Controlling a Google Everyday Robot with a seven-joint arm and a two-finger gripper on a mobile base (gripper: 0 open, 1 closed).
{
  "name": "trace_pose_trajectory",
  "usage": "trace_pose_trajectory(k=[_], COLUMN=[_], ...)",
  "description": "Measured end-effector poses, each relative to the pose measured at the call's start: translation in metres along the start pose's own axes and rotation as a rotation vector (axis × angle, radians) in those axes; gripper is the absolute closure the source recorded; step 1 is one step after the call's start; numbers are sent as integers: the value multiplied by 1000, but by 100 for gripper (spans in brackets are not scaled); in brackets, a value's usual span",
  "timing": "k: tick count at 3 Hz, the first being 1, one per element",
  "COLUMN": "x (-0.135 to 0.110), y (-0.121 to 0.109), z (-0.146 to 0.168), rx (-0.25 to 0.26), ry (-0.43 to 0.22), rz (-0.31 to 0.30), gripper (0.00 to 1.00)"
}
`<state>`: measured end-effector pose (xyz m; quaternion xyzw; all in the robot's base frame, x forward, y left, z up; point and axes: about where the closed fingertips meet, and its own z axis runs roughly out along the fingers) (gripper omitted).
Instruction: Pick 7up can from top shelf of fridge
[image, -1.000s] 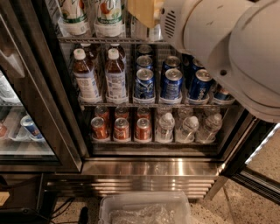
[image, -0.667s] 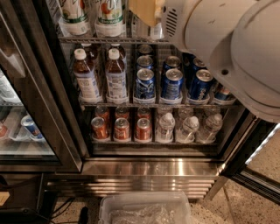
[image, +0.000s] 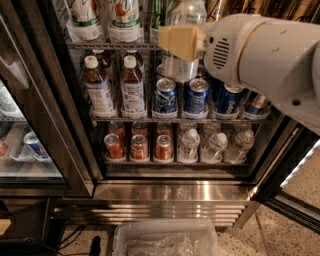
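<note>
My gripper (image: 181, 43) is at the top centre, at the end of the big white arm (image: 270, 60) that comes in from the right. Its yellowish fingers (image: 175, 42) are shut across the 7up can (image: 181, 67), a whitish-silver can held in front of the top shelf (image: 110, 46). The can's lower end hangs over the row of blue cans. The top shelf's wire rack bears tall white cans (image: 125, 17), a dark green can (image: 159, 15) and gold cans (image: 260, 7). The fridge (image: 75, 125) has a black frame.
Below are brown bottles (image: 97, 85) and short blue cans (image: 165, 95), then red cans (image: 139, 146) and water bottles (image: 215, 145). The steel base grille (image: 170, 200) and a clear plastic bin (image: 165, 240) are lower down. Another cooler (image: 25, 145) stands at the left. The open door (image: 295, 200) is at the lower right.
The gripper and the can in it have come down and outward from the top shelf. The can now hangs in front of the blue cans.
</note>
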<state>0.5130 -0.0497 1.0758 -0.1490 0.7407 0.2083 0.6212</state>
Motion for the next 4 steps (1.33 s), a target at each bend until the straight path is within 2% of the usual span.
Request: trace_pose_trajectory(k=[1, 2, 3, 4], x=[36, 70, 80, 80], y=[-7, 7, 27, 27], z=[-13, -28, -36, -36], rx=[-78, -181, -246, -246], ry=[120, 242, 295, 295], rz=[80, 132, 127, 127], gripper=[100, 100, 100, 100])
